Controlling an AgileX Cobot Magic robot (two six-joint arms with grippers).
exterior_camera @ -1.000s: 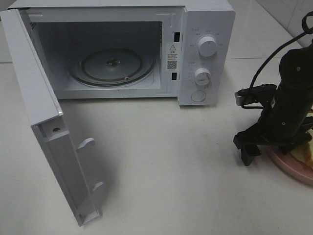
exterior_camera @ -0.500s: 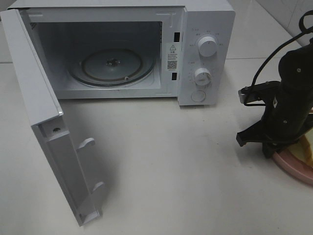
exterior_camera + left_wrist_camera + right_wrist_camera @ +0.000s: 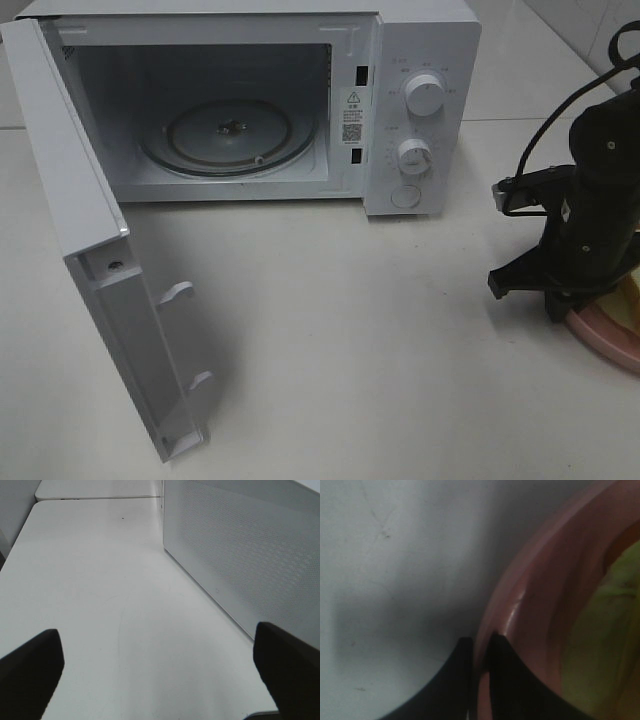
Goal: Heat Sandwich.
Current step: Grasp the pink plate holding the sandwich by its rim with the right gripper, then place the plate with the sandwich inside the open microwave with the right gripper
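— One change, and it matters. The right gripper (image 3: 558,300) hung spread a second ago; now its fingers are pressed onto the left rim of the pink plate (image 3: 600,338), one outside the lip and one inside.

— Pinching the plate, then, not the food?

— Yes, the rim only. Up close the two black tips straddle the pink edge. The sandwich (image 3: 632,300) sits on that plate at the far right edge of the desk (image 3: 350,350), mostly hidden behind the arm; its yellow-green filling (image 3: 607,630) shows just past the lip. I'd judge the grasp is made, and the lift and carry are next.

— Where would it go?

— Left and farther back. The white microwave (image 3: 420,60) stands at the far side, well apart from the plate. Its door (image 3: 85,230) is swung wide toward us on the left, and the glass turntable (image 3: 228,135) is bare.

— And the surface?

— Pale and matte, with faint scuffs. Pale tiles, I think, at the far right corner.

— The other arm?

— The left gripper (image 3: 160,672) hovers low, fingers wide apart, holding nothing, beside a perforated grey panel (image 3: 240,555).
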